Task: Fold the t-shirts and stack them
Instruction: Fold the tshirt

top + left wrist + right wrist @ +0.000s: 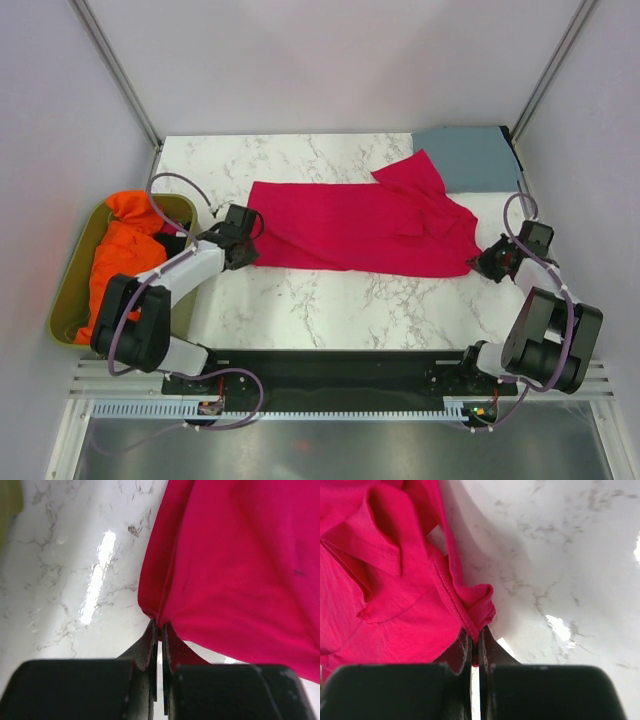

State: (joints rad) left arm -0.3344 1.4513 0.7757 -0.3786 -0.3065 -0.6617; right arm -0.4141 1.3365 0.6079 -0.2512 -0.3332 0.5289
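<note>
Crimson cloth fills the middle of the top view: the crimson t-shirt (360, 228) lies stretched sideways across the marble table (330, 310), one sleeve flipped up at the far right. Its tip overlaps the slate blue-grey t-shirt (470, 158), which sits folded flat in the far right corner. The left gripper (243, 232) is at the shirt's left edge and the right gripper (490, 262) is at its near right corner. Off the table's left side, an olive bin (70, 300) holds a heap of orange cloth (125, 250).

Over to the left wrist view: the left gripper (160, 630) is clamped tight, its two fingers pressed together on a pinch of the crimson t-shirt's edge. The fabric fans out up and to the right, with bare marble to the left.

And the right wrist view: the right gripper (476, 635) is clenched too, nipping a bunched, hemmed corner of the crimson t-shirt. Rumpled folds spread to the left, and bare marble lies to the right.
</note>
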